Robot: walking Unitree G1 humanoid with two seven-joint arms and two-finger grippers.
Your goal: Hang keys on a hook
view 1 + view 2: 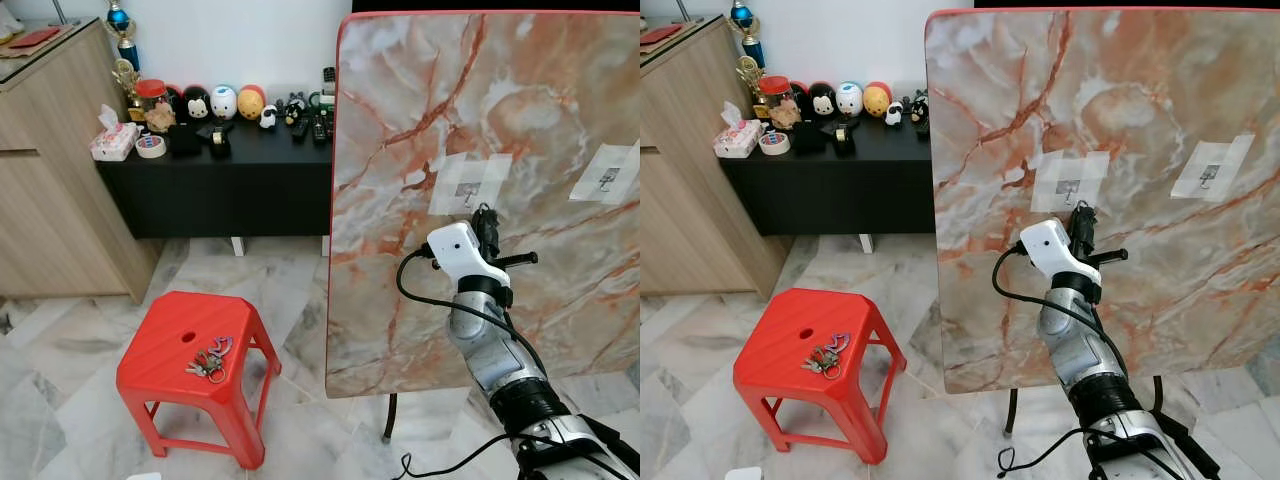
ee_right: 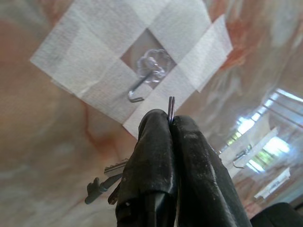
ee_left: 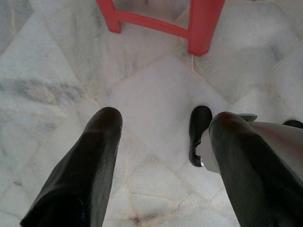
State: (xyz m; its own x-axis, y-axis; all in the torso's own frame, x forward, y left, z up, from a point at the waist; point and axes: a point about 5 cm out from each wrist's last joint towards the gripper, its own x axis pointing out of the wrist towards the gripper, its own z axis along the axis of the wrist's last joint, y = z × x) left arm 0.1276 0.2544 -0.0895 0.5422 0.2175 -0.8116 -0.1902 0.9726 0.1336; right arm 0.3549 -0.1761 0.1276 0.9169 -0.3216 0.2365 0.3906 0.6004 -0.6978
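Reaching up against the upright marble board [image 1: 520, 120], the right hand [image 2: 170, 118] has its two black fingers pressed together on a thin metal key ring [image 2: 171, 105], whose edge pokes out just past the fingertips. The ring stands edge-on, its long axis running along the fingers and pointing toward the board. It sits just beside the curved tip of the hook [image 2: 142, 87], near but apart from it. Keys [image 2: 102, 182] hang below the fingers, their blades trailing back away from the hook; how many there are cannot be told.

The hook is a clear plastic one with a metal wire, held to the board by strips of white tape [image 2: 90, 56], its open end turned toward the hand. A second taped hook [image 1: 605, 180] is fixed further to the right on the same board.

Another bunch of keys [image 1: 210, 358] lies on the red stool [image 1: 170, 335] to the left, spread flat near the stool's front edge.

The left hand [image 3: 163, 156] hangs over the marble floor [image 3: 142, 85] with its fingers spread apart, holding nothing, near a leg of the stool.
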